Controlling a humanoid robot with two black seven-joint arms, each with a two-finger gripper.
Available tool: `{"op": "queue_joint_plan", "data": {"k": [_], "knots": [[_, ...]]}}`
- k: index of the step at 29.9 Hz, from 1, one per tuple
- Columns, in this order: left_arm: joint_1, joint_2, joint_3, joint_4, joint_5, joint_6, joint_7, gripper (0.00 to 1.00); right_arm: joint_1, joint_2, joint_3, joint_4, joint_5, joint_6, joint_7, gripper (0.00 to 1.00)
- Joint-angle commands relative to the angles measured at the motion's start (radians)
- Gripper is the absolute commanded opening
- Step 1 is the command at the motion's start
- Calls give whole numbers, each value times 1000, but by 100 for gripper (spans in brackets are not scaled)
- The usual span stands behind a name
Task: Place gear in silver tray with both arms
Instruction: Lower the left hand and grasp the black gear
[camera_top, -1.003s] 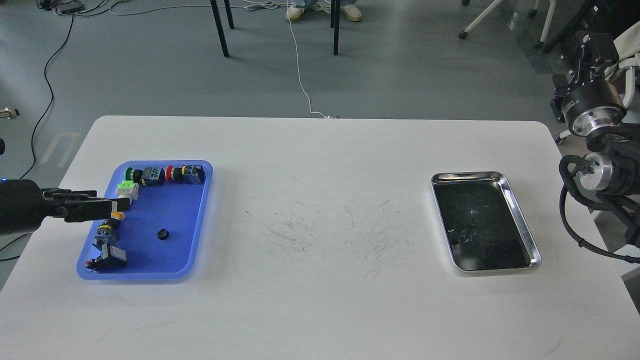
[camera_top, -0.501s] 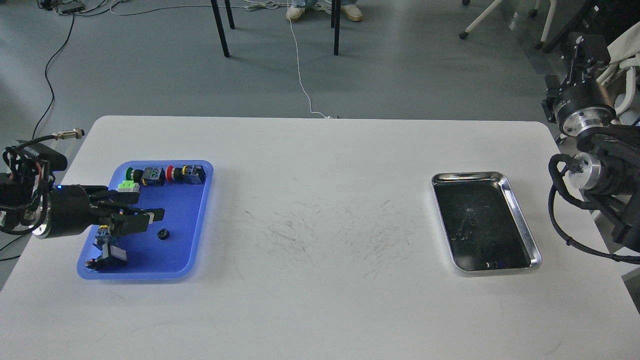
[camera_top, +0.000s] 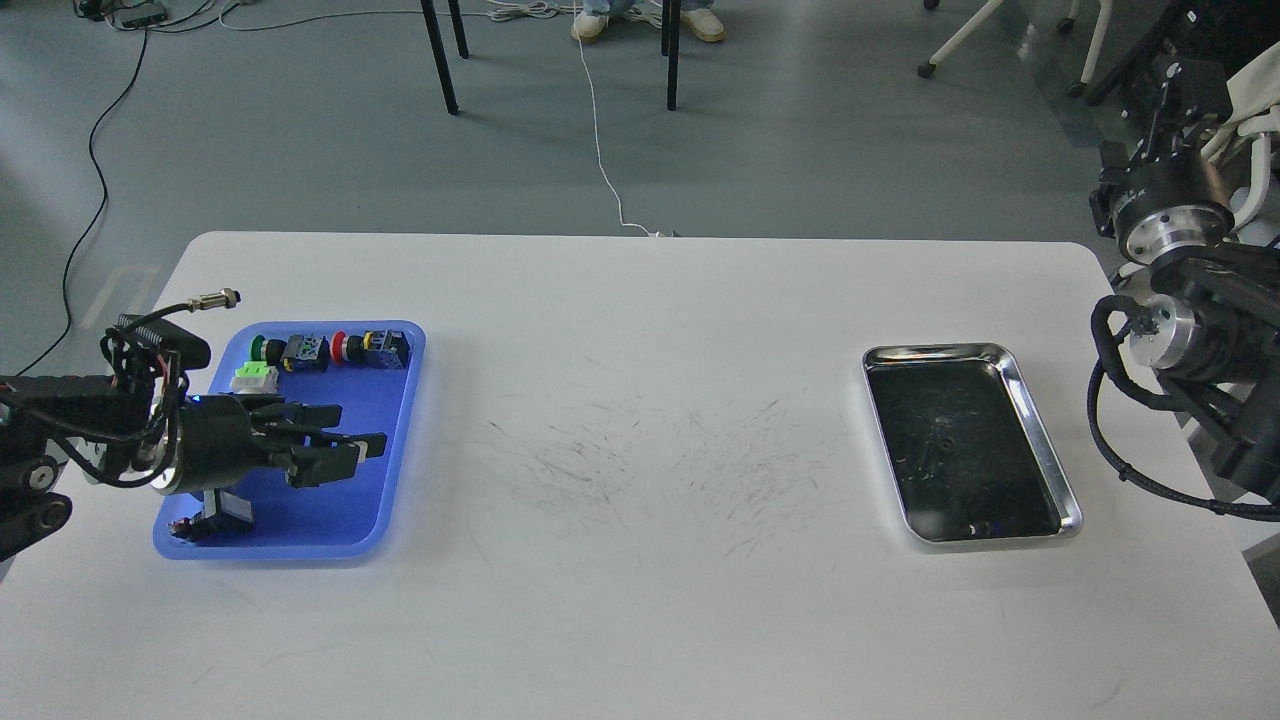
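The small black gear is hidden: my left gripper (camera_top: 348, 435) hangs open over the spot in the blue plastic tray (camera_top: 385, 395) where it lay. The gripper's two black fingers (camera_top: 318, 412) point right, one above the other, with a gap between them. The silver tray (camera_top: 935, 350) lies empty on the right of the white table, its dark floor scratched. My right arm (camera_top: 1175, 215) is folded beyond the table's right edge. Its far end (camera_top: 1185, 85) is dark and its fingers cannot be told apart.
Several push-button switches (camera_top: 330, 350) line the blue tray's back and left sides, and one lies at its front left (camera_top: 215, 515). The white table (camera_top: 640, 420) has scuff marks in the middle. Chair legs and cables are on the floor behind.
My left arm has reached further right over the blue tray, and its open gripper now covers the gear. My right arm has shifted slightly at the table's right edge.
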Motion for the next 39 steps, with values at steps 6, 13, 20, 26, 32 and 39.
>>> {"op": "queue_joint_plan", "data": {"k": [6, 13, 20, 26, 32, 39], "knots": [[66, -24, 0, 44, 3, 56, 0, 65, 0, 0, 16, 0, 0, -2, 0, 95], [77, -67, 0, 167, 5, 69, 0, 61, 0, 0, 16, 3, 0, -2, 0, 95], [77, -85, 11, 207, 5, 81, 0, 61, 0, 0, 16, 3, 0, -2, 0, 96], [77, -91, 78, 222, 5, 137, 0, 51, 0, -5, 16, 5, 0, -2, 0, 96], [77, -90, 89, 224, 5, 142, 0, 47, -1, -5, 15, 5, 0, -2, 0, 96], [80, -90, 100, 224, 6, 145, 0, 34, -1, -9, 15, 6, 0, -2, 0, 96]]}}
